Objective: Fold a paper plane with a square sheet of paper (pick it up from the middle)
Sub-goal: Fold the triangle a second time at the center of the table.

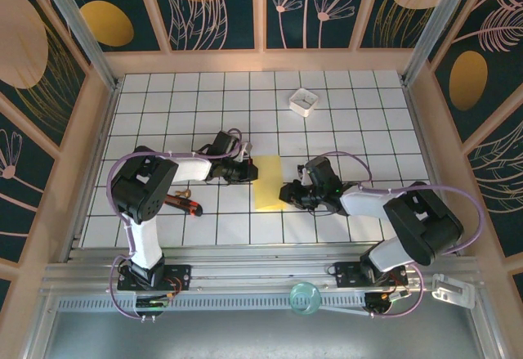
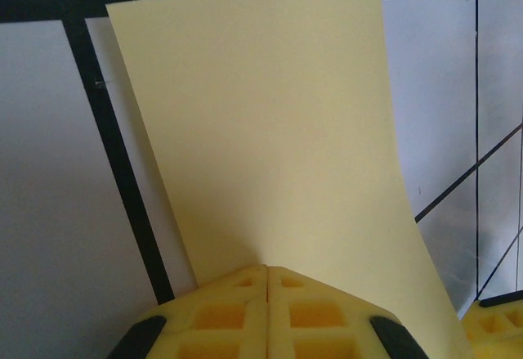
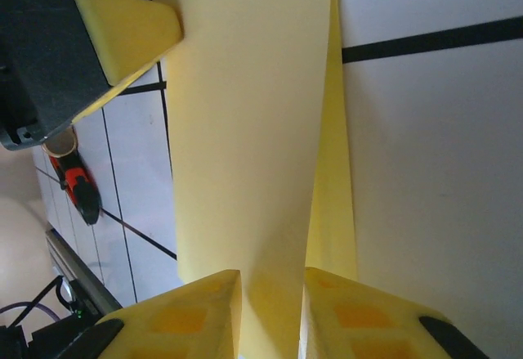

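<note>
Square sheet of paper (image 1: 268,181) lies mid-table (image 1: 163,105), between the two grippers. It is folded into a narrow rectangle with no pointed tip. Its long axis runs near-to-far, away from the arm bases, and its short axis runs gripper to gripper. The top external view gives the layout: left gripper (image 1: 243,171) at the paper's left long edge, right gripper (image 1: 288,193) at its right long edge slightly nearer the bases, white box (image 1: 304,101) well apart at the far side, orange tool (image 1: 184,204) by the left arm. Jaw detail is too small there. Left wrist view: left gripper (image 2: 268,271) has its yellow pads together, pressing down on top of the paper (image 2: 261,130), the sheet stretching flat away from it over the grid lines. Right wrist view: the paper (image 3: 245,130) shows as two layers, the upper one lifted off the lower along one side, which neither other view shows. The right gripper (image 3: 273,275) has its jaws a little apart, straddling the sheet with a visible gap and not pressed shut. The orange tool (image 3: 78,187) sits at the left of that view. Both arms are low, elbows out to the sides, forearms reaching inward close to the table and facing each other across the paper.
</note>
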Robot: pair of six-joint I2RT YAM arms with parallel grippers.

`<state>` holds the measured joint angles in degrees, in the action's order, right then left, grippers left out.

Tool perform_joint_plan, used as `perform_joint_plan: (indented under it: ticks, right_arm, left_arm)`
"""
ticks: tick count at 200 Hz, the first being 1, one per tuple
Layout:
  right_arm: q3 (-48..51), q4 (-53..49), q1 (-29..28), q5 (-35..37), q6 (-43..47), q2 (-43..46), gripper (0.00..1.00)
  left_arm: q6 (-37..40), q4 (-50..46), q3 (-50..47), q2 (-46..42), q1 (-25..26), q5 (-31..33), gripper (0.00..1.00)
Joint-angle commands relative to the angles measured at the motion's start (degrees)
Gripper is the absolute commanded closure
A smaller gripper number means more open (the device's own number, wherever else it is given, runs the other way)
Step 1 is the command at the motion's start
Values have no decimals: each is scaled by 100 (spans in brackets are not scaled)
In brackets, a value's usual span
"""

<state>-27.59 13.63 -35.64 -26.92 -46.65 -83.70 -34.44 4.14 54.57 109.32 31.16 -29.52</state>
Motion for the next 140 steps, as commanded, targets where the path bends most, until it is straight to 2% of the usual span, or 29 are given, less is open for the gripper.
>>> perform_joint_plan:
  ticks: [1,94,140]
  right_arm:
    - [-49,175,-29,37,-93,-155,76]
    - [-282,738,123,-167,-288,-707,75]
    - [-324,824,318,-318,-324,-777,81]
  left_arm:
    - [178,-462,6,292,39,150,92]
    - [244,-528,15,279,39,152,92]
    - [277,-581,49,283,36,200,90]
